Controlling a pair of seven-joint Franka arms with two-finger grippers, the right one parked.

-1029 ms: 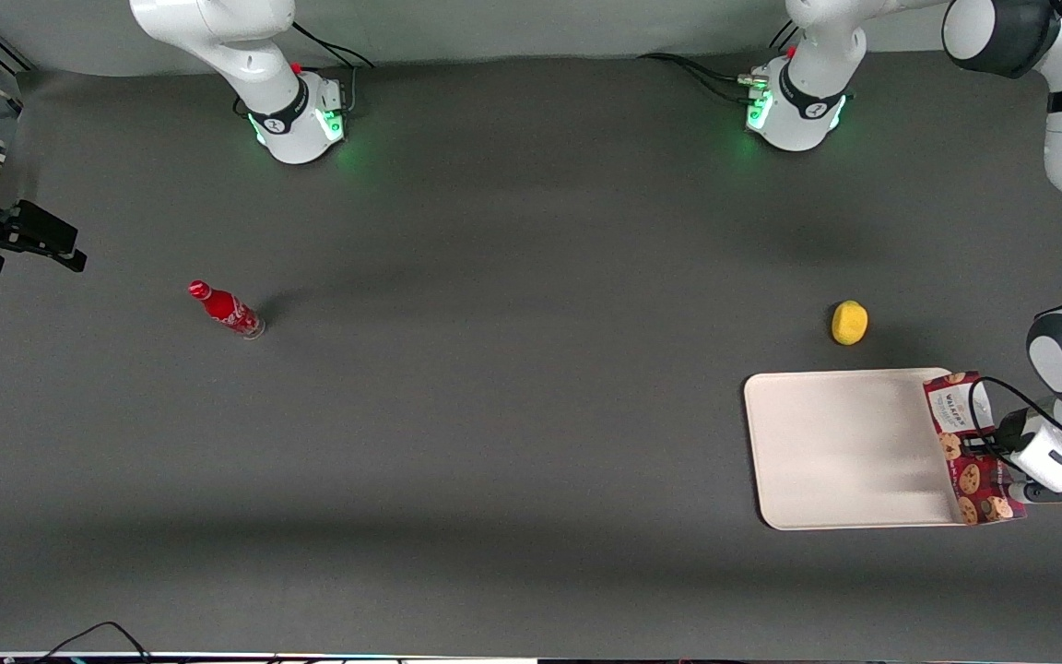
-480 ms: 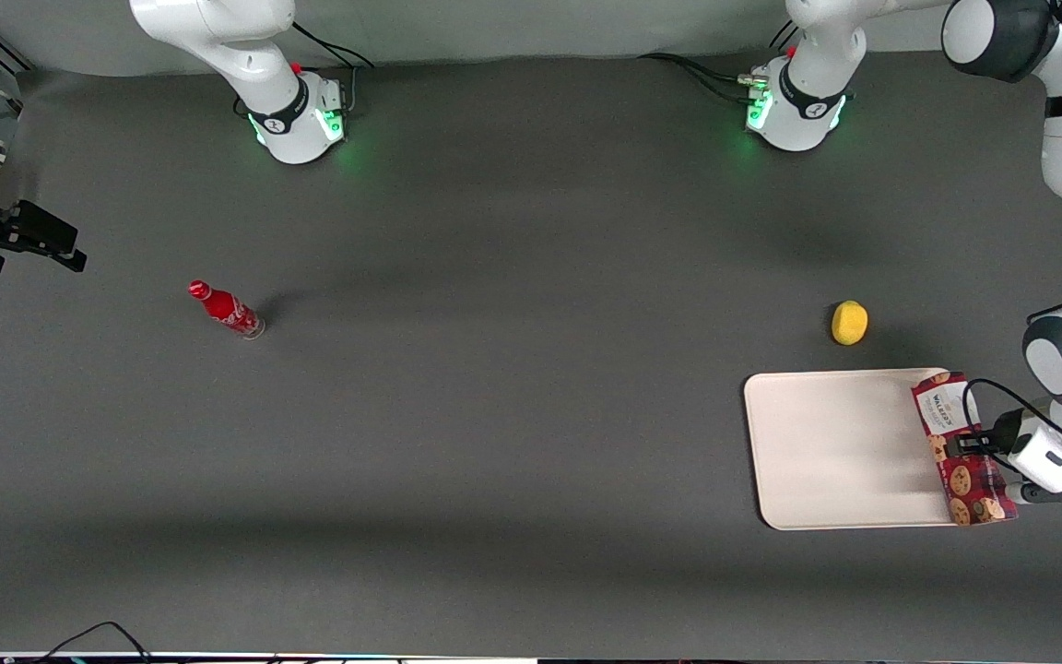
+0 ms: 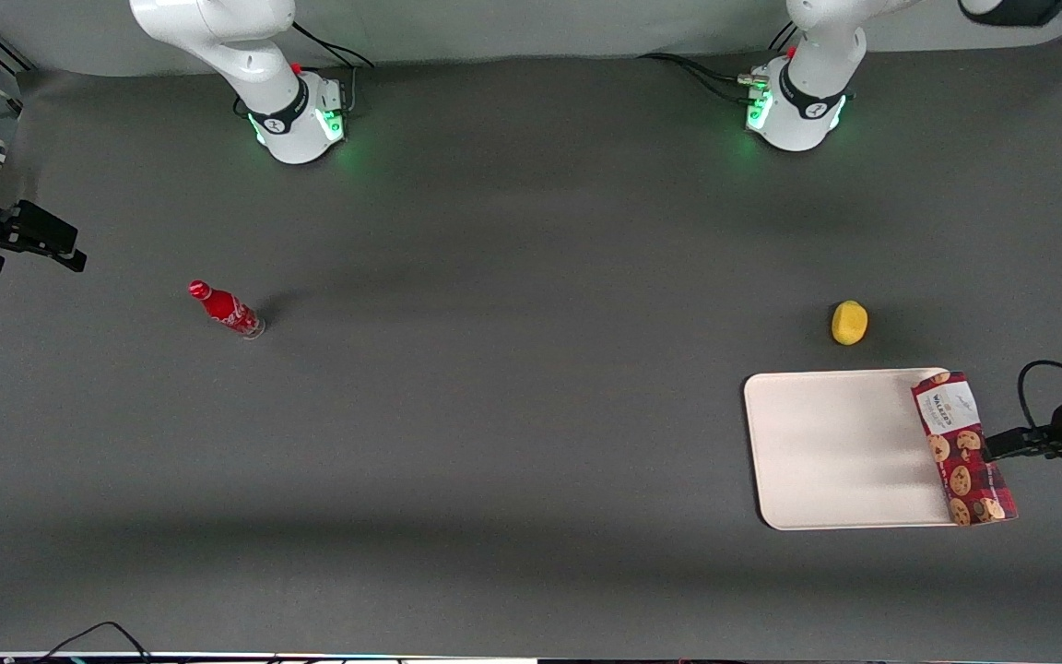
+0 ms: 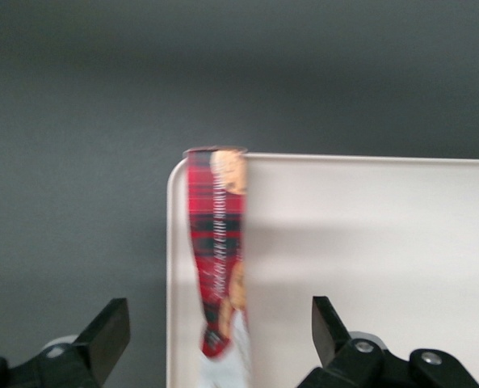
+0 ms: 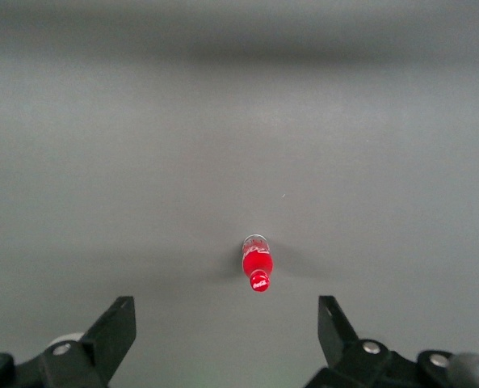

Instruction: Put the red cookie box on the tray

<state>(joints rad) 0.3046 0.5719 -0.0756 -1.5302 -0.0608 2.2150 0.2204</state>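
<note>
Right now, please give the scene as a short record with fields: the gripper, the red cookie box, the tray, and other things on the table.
gripper: fingers open, beside the red cookie box, not holding it
red cookie box: stands on its long narrow side along the tray's edge at the working arm's end
tray: cream, flat on the table, otherwise bare
lemon: on the table, farther from the front camera than the tray
red bottle: on its side, toward the parked arm's end

red bottle (image 3: 225, 310) on its side, yellow round object (image 3: 849, 323), grey table (image 3: 513, 415)
</note>
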